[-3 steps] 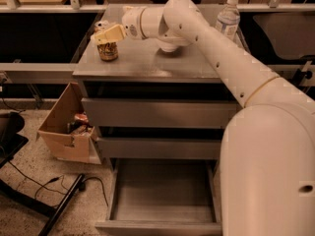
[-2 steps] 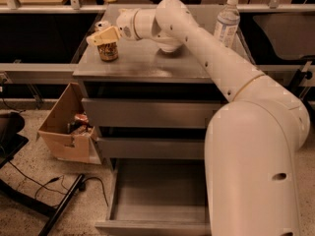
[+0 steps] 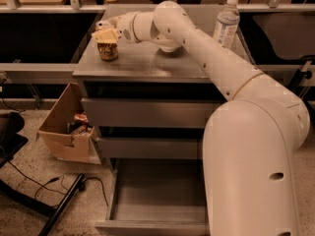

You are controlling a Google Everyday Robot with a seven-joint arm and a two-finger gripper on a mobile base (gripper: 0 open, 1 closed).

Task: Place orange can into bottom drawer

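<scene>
The orange can [image 3: 108, 51] stands upright near the left edge of the grey cabinet top [image 3: 147, 65]. My gripper [image 3: 106, 35] is around the can's upper part, at the end of my white arm [image 3: 206, 48], which reaches in from the right. The can's top shows above the gripper's finger. The bottom drawer [image 3: 157, 200] is pulled open below, and its inside shows nothing in it. The two drawers above it are closed.
A clear plastic bottle with a white cap [image 3: 225, 22] stands at the back right of the cabinet top. An open cardboard box [image 3: 66, 129] with items sits on the floor to the left of the cabinet. Cables and a black stand leg [image 3: 59, 205] lie on the floor at the lower left.
My arm has shifted in the view and now sits further left. The gripper has stayed at the can's top, and the can has not visibly moved.
</scene>
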